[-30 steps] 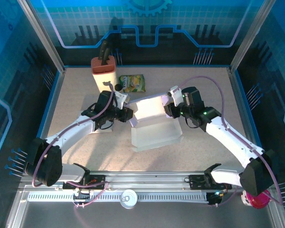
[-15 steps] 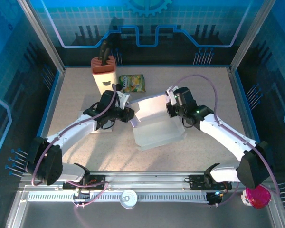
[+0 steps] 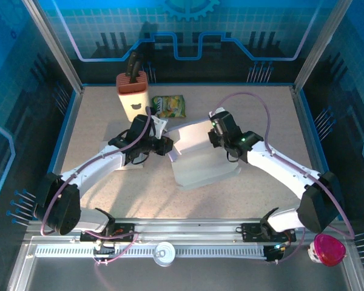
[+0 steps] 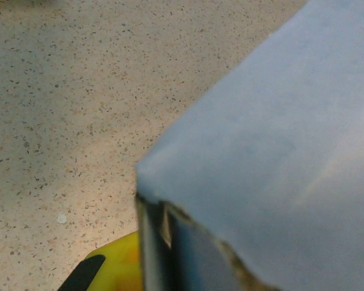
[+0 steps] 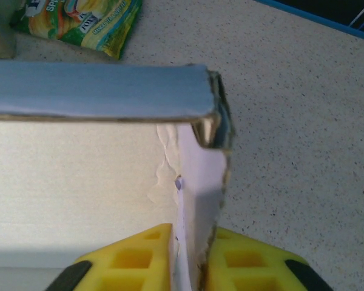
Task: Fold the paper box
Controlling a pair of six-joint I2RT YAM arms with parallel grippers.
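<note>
Item 1, worktop (image 3: 91, 121): speckled, with open surface toward its left and right edges. Item 2, paper box (image 3: 203, 167): white and part-formed, lying about the middle of the worktop, with its shallow tray toward the near edge and a taller panel raised along its far side. I judge the step in hand to be bringing that far panel and its end flaps square so the corners lock. Item 3, tan block with a red-brown cap (image 3: 133, 94), near the far left corner, with a green snack packet (image 3: 168, 107) just beside it, both behind the box. I would fold toward the near edge so the panel does not sweep into them. Item 4, right fingers (image 5: 124, 257): yellow pads slightly apart on either side of the box's right end wall, not clenched on the card, just below the doubled-over top corner. The paper skin there looks wrinkled and slightly torn, so I would pinch firmly here without pulling upward, since the tear could run. Item 5, left fingers (image 4: 118, 270): at the box's far left corner, with one yellow pad visible low beside the card edge. I cannot tell whether they are clamped on it or loose. To fold well I would use the right side as the anchor and let the left side press the flap inward along its crease. I would move both slowly so the light box does not skid across the worktop.
</note>
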